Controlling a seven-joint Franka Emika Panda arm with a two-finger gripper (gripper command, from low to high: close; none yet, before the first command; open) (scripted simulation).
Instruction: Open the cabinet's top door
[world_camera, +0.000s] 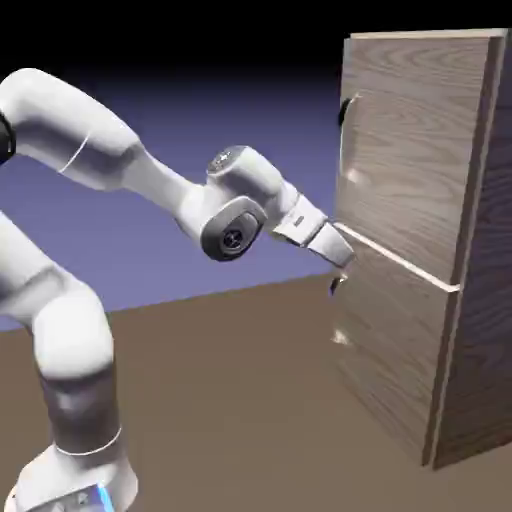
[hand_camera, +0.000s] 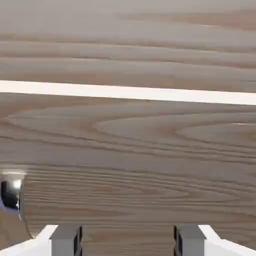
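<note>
Exterior view has the white two-finger gripper (world_camera: 343, 254), fingers apart and empty, at the tall brown wood-grain cabinet's (world_camera: 480, 300) panel seam; it should rise to the top door's small dark curved handle (world_camera: 345, 108) squarely

My gripper (world_camera: 345, 256) is pressing close up to the cabinet (world_camera: 420, 250), whose wood front is blocking everything ahead in the hand view. Nothing is sitting between my fingertips (hand_camera: 66, 239). Open air and bare table (world_camera: 230, 400) are lying behind and below me.
</note>
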